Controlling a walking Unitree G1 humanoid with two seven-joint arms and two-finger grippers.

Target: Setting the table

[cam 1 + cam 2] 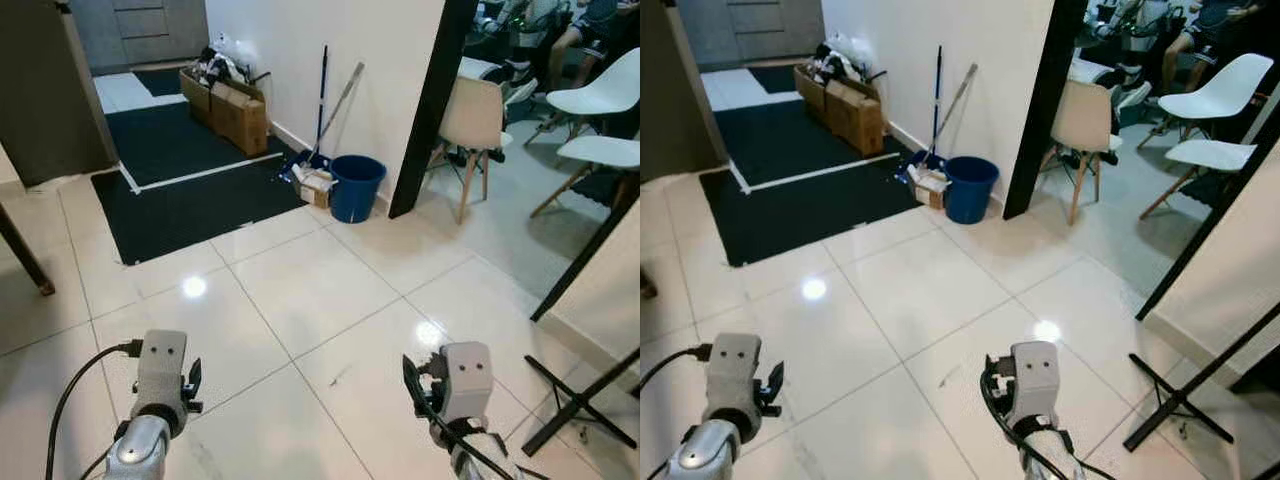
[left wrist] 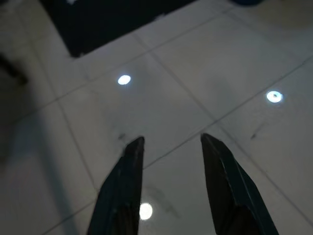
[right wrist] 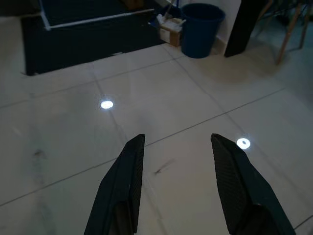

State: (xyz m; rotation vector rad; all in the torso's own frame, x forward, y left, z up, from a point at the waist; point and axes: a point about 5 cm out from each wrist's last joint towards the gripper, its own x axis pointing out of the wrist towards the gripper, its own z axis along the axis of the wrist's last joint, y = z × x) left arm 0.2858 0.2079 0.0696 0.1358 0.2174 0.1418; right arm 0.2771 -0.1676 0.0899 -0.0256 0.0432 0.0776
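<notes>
Both tools released, nothing held: left tool (image 2: 171,147) and right tool (image 3: 176,144) hang low over bare floor tiles (image 1: 300,300), fingers spread, pointing fwd. No tableware or counter to be made out, so can't give a bearing on the task's things. Nearest dining-type stuff is the chairs (image 1: 475,125) at ~1-2 o'clock past the black door frame (image 1: 430,110), right arm's side; blue bucket (image 1: 355,187) at ~12, dark mat (image 1: 180,190) at ~11. Guess: next move is walking, prob. toward 1-2 o'clock, not a reach.
</notes>
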